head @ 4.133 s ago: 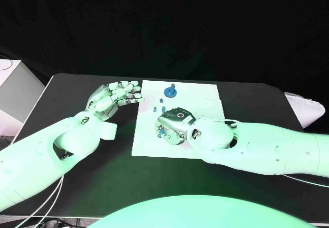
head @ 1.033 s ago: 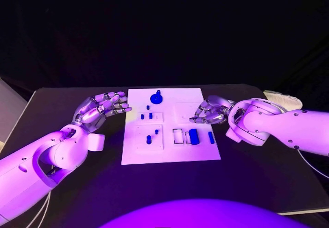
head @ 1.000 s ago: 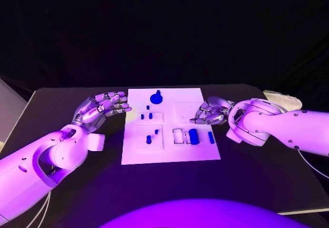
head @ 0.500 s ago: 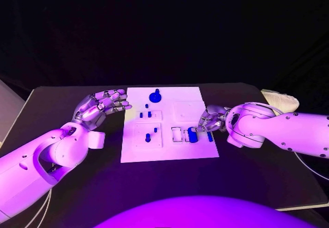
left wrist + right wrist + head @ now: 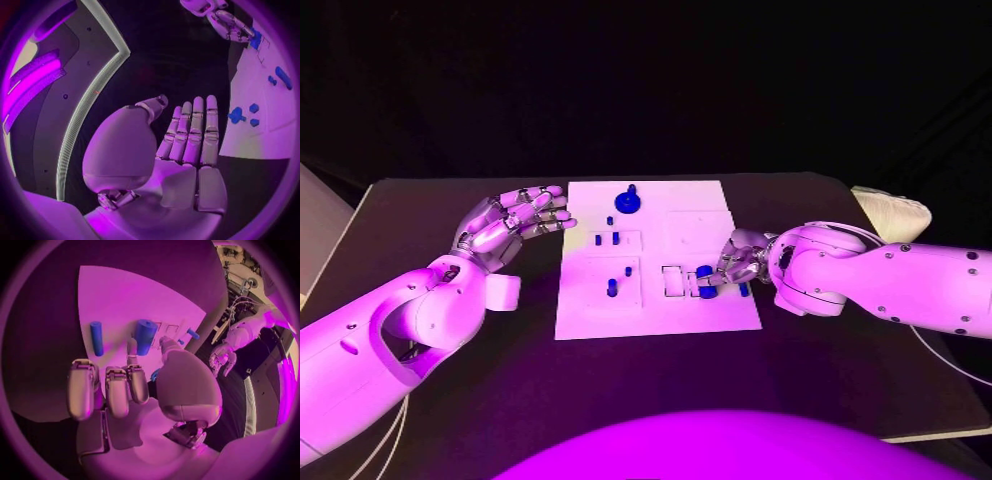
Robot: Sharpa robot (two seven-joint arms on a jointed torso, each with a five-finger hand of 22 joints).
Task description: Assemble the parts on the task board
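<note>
The white task board lies mid-table. A thick blue cylinder lies in its near right part. My right hand is over it, thumb and one finger reaching around the cylinder's middle, the other fingers curled in. A thin blue rod lies beside it. A round blue knob stands at the board's far end. Small blue pegs and one more peg sit in the left half. My left hand hovers just off the board's left edge, fingers apart and empty.
A pale soft object lies at the table's right edge, beyond my right arm. The black table stretches bare in front of the board. In the left wrist view the board runs past my left hand.
My right hand has come nearer along the board's right side, from beside the far square plate down onto the thick blue cylinder. My left hand has stayed put.
</note>
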